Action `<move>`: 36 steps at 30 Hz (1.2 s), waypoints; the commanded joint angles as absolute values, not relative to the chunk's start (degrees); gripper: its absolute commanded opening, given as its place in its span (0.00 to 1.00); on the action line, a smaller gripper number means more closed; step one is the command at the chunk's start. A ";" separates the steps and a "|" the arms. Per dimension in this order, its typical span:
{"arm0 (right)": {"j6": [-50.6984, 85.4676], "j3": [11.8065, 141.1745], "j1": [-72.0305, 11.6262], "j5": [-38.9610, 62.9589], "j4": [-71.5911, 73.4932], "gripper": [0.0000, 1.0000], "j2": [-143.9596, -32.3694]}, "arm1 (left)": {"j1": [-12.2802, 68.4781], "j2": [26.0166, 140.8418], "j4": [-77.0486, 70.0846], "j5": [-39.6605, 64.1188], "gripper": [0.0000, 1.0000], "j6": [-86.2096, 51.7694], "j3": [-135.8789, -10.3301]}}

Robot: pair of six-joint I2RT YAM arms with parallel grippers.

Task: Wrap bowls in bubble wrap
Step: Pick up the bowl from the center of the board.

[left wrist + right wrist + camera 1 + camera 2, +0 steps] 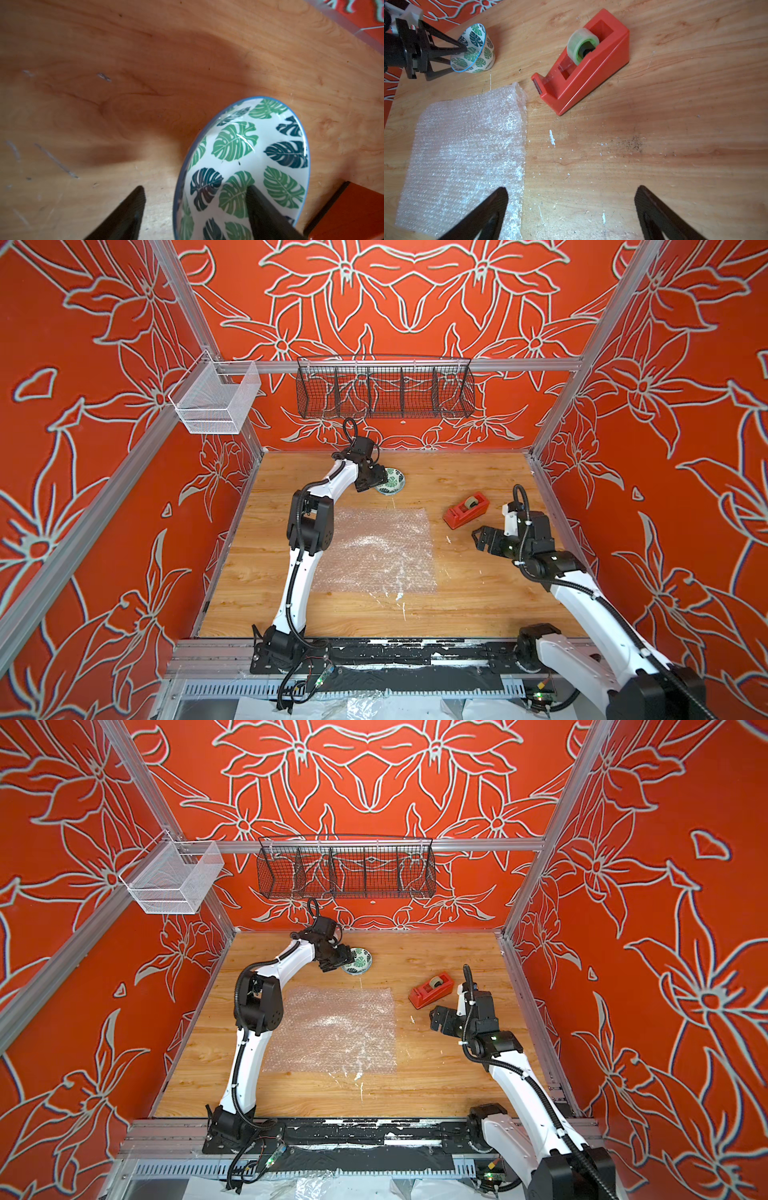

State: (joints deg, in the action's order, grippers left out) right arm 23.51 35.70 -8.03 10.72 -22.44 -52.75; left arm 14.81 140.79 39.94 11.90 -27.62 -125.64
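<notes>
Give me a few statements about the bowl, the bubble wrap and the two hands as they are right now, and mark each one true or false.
1. The bowl lies on the bubble wrap. False: it is on the bare table, beyond the sheet's far edge.
2. The left hand straddles the bowl's rim, with one finger inside it. True.
3. The right hand holds the tape dispenser. False: it is open and empty, and the dispenser stands apart from it on the table.
4. The bubble wrap lies spread out on the table. True.
</notes>
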 commanded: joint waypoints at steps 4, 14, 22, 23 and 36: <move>25.85 34.69 -8.35 8.27 -26.01 0.97 -50.10 | 15.96 143.48 43.25 11.14 0.55 -28.24 -128.82; 26.54 33.74 -8.31 2.15 -29.40 0.97 -48.52 | 16.70 143.71 43.68 10.52 0.26 -28.14 -129.73; 28.70 34.40 -8.29 -0.95 -30.37 0.97 -49.77 | 16.96 143.35 44.25 11.24 0.04 -27.52 -130.41; 28.97 34.30 -8.35 -0.32 -30.15 0.97 -50.17 | 16.91 143.35 44.37 11.61 0.01 -27.36 -130.71; 28.12 39.48 -8.35 9.57 -29.41 0.97 -62.16 | 17.62 128.29 46.06 13.98 0.00 -25.21 -120.26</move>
